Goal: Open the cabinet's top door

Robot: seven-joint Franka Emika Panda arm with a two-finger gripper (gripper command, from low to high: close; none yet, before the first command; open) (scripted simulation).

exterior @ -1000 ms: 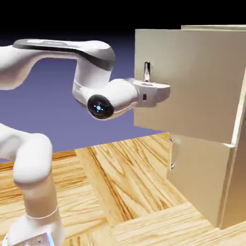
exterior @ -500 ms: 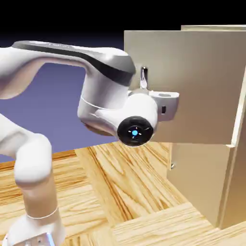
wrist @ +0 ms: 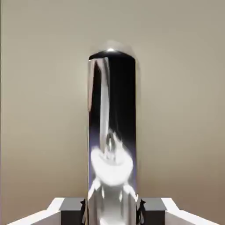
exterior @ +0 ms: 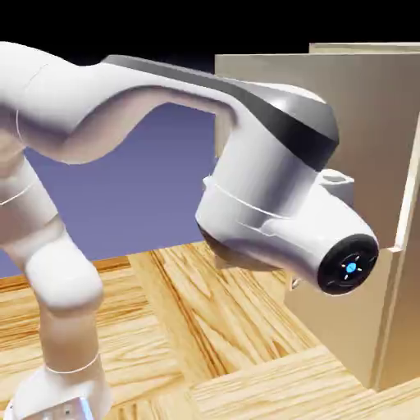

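The beige cabinet stands at the exterior view's right. Its top door is swung out from the cabinet front, with its free edge toward the left. The arm's big wrist covers the middle of that door, hiding the handle and my fingers there. In the hand view the silver bar handle runs upright, large and close against the beige panel. My gripper is shut on it, one grey fingertip on each side at the bottom edge.
The shorter lower door is shut, and its small handle peeks out just below the wrist. The wooden table top spreads in front of the cabinet. The arm's lower links rise at the left.
The arm has swung right and toward the camera, still gripping the handle. The top door has come further open. The wrist now hides the handle, which showed before.
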